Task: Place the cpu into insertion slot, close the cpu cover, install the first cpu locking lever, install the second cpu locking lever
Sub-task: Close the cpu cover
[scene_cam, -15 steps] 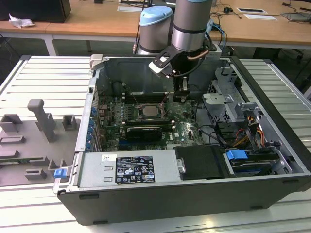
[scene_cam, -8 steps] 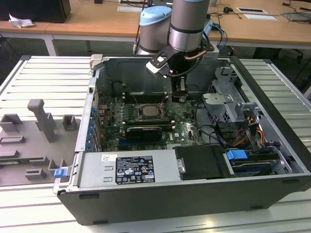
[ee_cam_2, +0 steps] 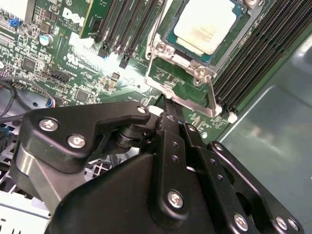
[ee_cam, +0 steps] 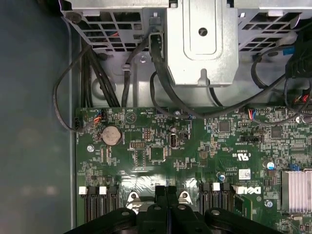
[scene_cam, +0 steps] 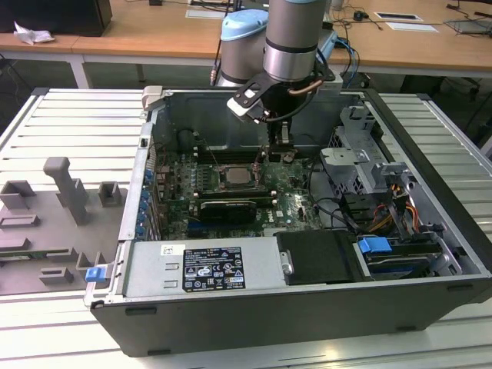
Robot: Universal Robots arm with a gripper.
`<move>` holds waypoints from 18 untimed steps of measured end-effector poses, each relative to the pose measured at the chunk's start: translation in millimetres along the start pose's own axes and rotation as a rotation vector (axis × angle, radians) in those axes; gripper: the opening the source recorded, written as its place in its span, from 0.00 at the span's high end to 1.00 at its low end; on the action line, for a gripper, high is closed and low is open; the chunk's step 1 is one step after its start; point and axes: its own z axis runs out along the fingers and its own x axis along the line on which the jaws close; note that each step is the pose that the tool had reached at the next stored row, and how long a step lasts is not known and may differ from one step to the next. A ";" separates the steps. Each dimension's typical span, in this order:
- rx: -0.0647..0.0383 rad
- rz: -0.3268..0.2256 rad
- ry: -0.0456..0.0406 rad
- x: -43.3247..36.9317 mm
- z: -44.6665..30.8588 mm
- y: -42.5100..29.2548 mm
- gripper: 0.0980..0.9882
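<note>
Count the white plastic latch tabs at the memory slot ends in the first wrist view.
4. Two white plastic latch tabs sit on one side of the black end effector, two more on the other; it may hide others.

Even room light fills the exterior view; the dark-grey computer case (scene_cam: 231, 323) is shaded inside. In both wrist views glare spots the green circuit board (ee_cam_2: 114, 61) (ee_cam: 146, 181); the pale silver cpu (ee_cam_2: 204, 29) gleams.
</note>
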 end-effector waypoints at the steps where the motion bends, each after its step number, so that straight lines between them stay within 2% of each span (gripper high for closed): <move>1: 0.000 0.000 0.0000 0.0 0.0 -0.5 0.99; 10: 0.000 0.000 -0.0001 -0.1 0.3 -4.9 0.99; 18: 0.000 0.000 0.0005 -0.2 1.5 -16.0 0.99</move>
